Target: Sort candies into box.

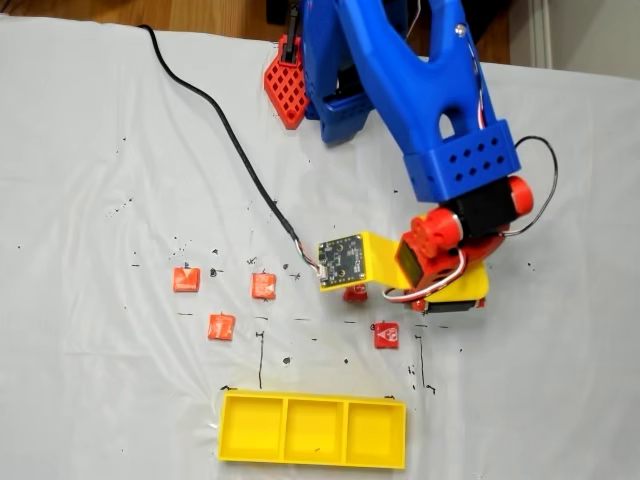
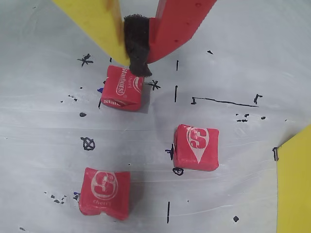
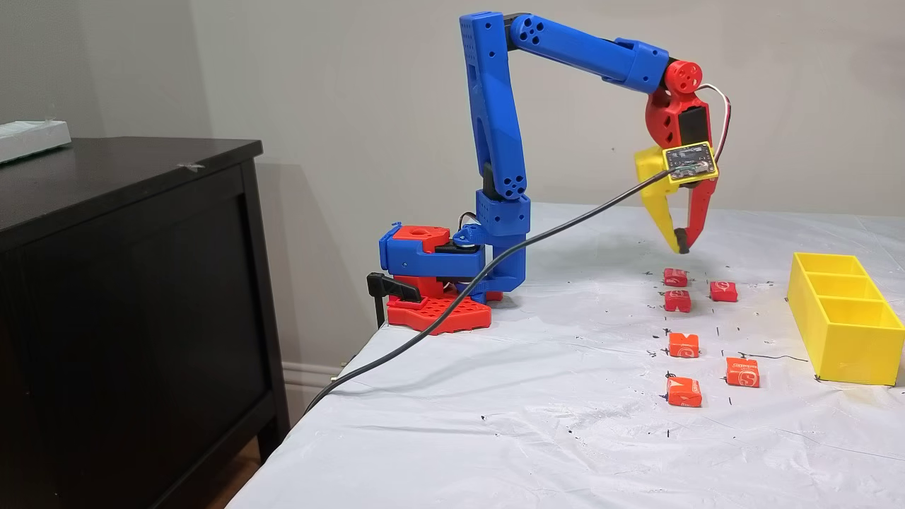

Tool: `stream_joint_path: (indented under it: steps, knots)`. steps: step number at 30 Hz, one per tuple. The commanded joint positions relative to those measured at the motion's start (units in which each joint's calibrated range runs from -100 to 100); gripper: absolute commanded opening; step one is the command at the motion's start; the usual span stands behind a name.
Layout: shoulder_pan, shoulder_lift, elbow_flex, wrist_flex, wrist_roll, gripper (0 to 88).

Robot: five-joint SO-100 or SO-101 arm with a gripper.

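Fingers [image 3: 681, 246] pressed together, gripping nothing, poised above the candies [image 3: 684, 345] that lie loose on the white-covered worktop [image 3: 537, 396], one candy [image 2: 124, 88] directly beneath the tips; yellow box [image 3: 845, 322] sits nearby, compartments empty.

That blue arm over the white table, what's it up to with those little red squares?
The blue arm is hanging its gripper above a group of wrapped red candies, apparently about to pick one. Its two fingers look closed together with nothing between them. All six candies lie loose on the white cloth. The yellow box, a tray with three compartments, has nothing in it, so none has been sorted yet.
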Motion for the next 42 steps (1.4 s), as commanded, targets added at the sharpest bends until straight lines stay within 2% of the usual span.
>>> stream_joint_path:
  steps: [1, 15, 20, 40, 42]
  knots:
    - [0.48, -0.53, -3.68, -0.6, 1.37, 0.1]
    - [-0.87, -2.06, 2.14, -3.54, 3.22, 0.4]
    - [-0.96, -1.04, 1.23, -1.91, 3.27, 9.5]
    - [-2.05, 0.23, 2.78, -2.64, 3.13, 9.7]
    - [-2.14, 0.32, 3.05, -3.22, 3.17, 12.3]
